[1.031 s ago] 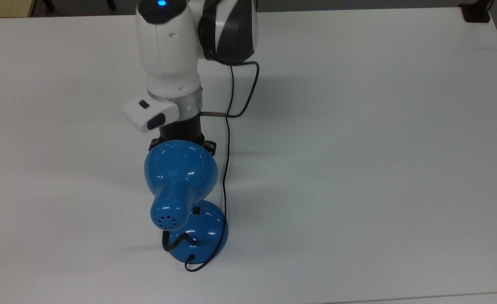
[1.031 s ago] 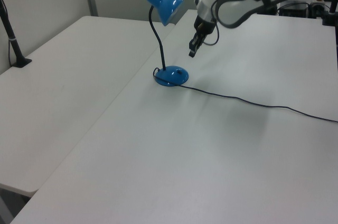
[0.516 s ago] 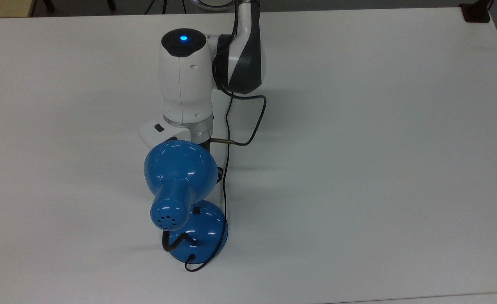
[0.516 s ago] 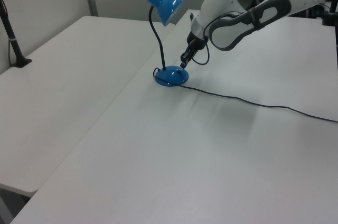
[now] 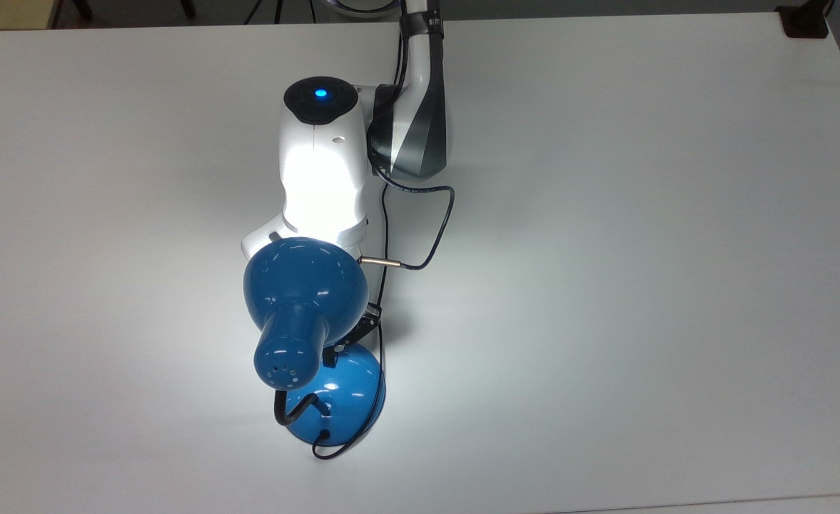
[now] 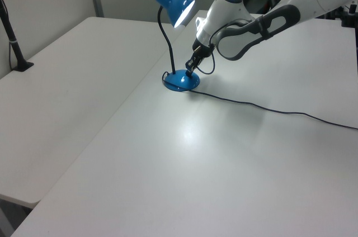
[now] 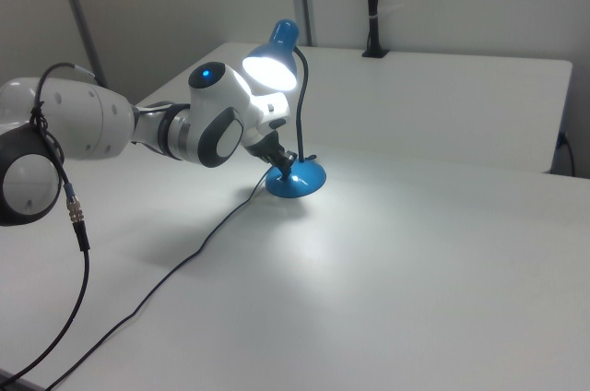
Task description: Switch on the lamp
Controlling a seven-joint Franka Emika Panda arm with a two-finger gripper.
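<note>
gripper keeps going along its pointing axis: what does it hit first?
The lamp's round blue base: the gripper points down at it and its tip looks already on the base by the switch. The lamp is lit. Contact depth is uncertain.

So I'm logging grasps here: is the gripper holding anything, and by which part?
Nothing is held. The gripper only presses its tip on the round base of the lamp, which is lit.

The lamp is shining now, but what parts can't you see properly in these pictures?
- The switch on the lamp: in the top view the shade and the pincer cover it.
- Pincer tips: too small in the left view to tell open or shut.
- The cord: cut off at the left view's right edge, plug unseen.
</note>
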